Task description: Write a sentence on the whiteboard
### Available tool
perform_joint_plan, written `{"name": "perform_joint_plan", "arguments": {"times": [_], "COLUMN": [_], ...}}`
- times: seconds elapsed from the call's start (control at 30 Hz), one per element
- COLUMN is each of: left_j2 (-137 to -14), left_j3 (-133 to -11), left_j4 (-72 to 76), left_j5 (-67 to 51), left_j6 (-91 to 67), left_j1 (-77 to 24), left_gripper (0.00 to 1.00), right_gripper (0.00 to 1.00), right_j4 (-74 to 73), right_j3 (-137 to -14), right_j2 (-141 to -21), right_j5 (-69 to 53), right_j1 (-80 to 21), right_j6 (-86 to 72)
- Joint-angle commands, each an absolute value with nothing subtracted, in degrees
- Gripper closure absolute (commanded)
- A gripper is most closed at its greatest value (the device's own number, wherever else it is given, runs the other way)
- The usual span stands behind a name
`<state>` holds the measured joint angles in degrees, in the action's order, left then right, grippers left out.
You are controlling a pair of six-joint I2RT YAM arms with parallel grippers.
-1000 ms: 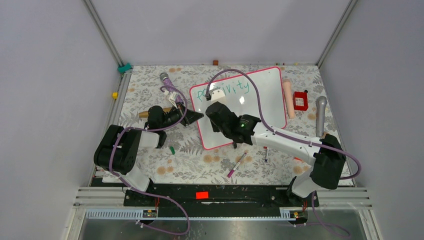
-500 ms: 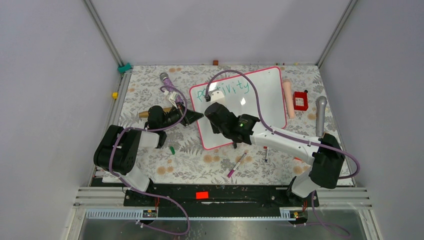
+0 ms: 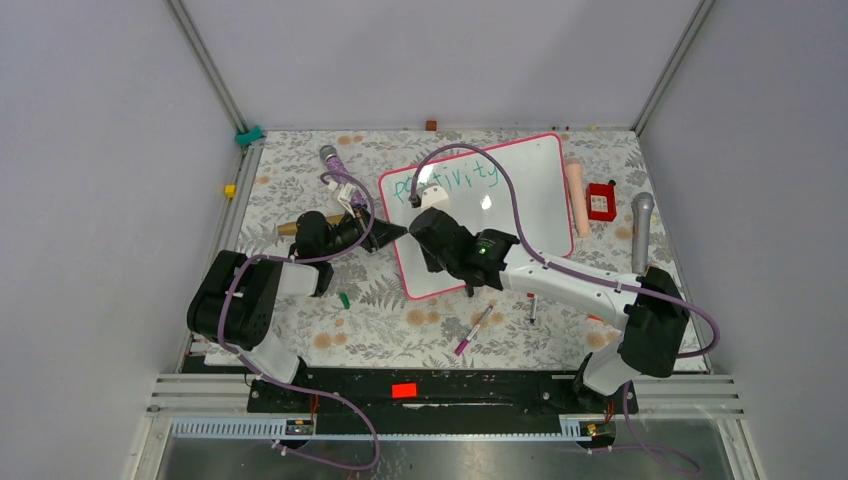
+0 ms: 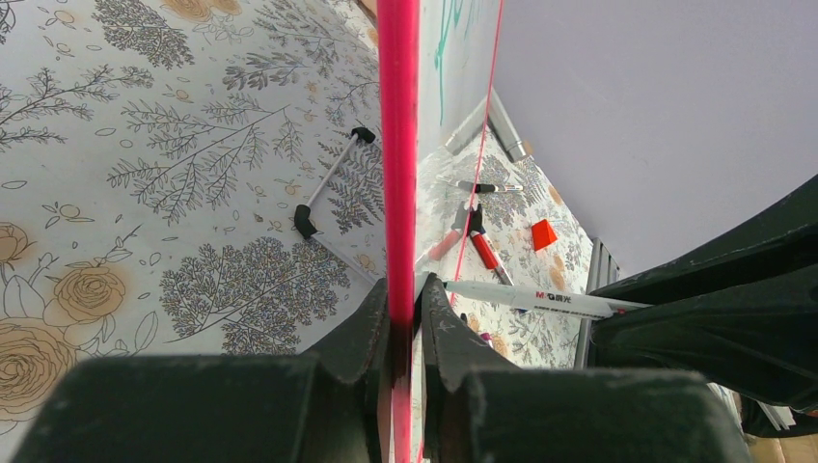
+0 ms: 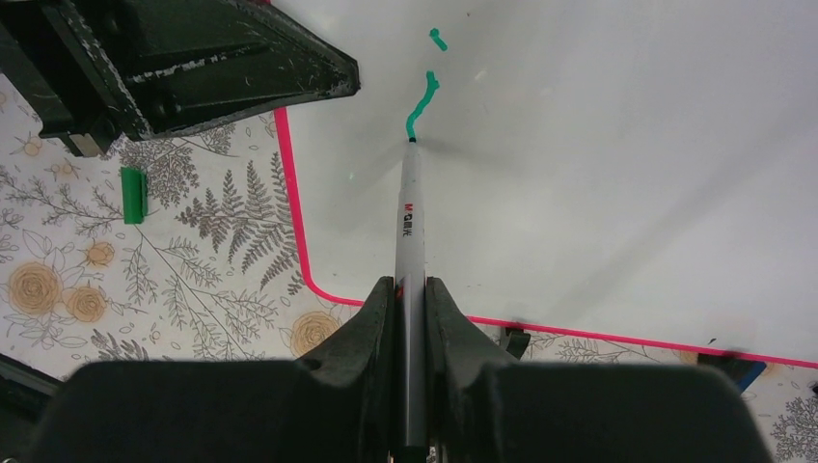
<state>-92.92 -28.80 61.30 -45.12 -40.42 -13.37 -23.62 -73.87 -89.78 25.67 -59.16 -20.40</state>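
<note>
Whiteboard (image 3: pixel 530 205): glossy white, thin pink-red frame, green lettering (image 3: pixel 455 178). Counter (image 3: pixel 290 180): white cover, grey fern print, tan roses. Marker (image 5: pixel 409 222): white barrel, red logo, green ink stroke at tip. Cap (image 3: pixel 344 299): green. Box (image 3: pixel 601 201): red.

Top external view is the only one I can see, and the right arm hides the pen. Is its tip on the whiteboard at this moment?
Observer: Yes. In the right wrist view, the tip of the marker touches the whiteboard at the end of a green stroke.
Operator: Is the right gripper closed on it?
Observer: The right gripper is shut on the marker's barrel, with a finger against each side.
Operator: And the left gripper, what does it hold?
Observer: The left gripper is shut on the board's pink frame, with one finger on each side of the edge.
</note>
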Motion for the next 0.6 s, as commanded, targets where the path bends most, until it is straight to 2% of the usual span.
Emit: {"name": "perform_joint_plan", "arguments": {"times": [0.0, 0.17, 0.3, 0.43, 0.5, 0.57], "left_j2": [-93.38, -93.59, -93.69, -93.85, -94.07, -94.44], "left_j3": [-28.29, -28.54, -29.18, -30.06, -30.67, -30.93], "left_j4": [54.17, 53.97, 53.76, 53.85, 53.75, 53.72], "left_j5": [-41.66, -42.20, -43.80, -45.29, -45.81, -45.98], "left_j6": [-33.13, -32.96, -32.50, -32.19, -32.00, -31.71], "left_j1": [-14.24, -14.28, -14.27, -14.30, -14.27, -14.32], "left_gripper": [1.00, 1.00, 1.00, 1.00, 1.00, 1.00], "right_gripper": [1.00, 1.00, 1.00, 1.00, 1.00, 1.00], "right_j4": [-26.10, -24.98, -20.40, -19.26, -20.90, -22.44], "right_j3": [-74.66, -73.46, -69.59, -66.34, -65.06, -63.95], "right_j2": [-89.31, -85.91, -78.51, -69.94, -65.08, -60.22], "right_j5": [24.97, 24.08, 23.52, 30.51, 33.42, 23.02], "right_j1": [-59.41, -59.41, -59.33, -58.61, -53.87, -37.72], "right_j6": [-20.96, -20.95, -19.47, -17.68, -18.03, -20.27]}}
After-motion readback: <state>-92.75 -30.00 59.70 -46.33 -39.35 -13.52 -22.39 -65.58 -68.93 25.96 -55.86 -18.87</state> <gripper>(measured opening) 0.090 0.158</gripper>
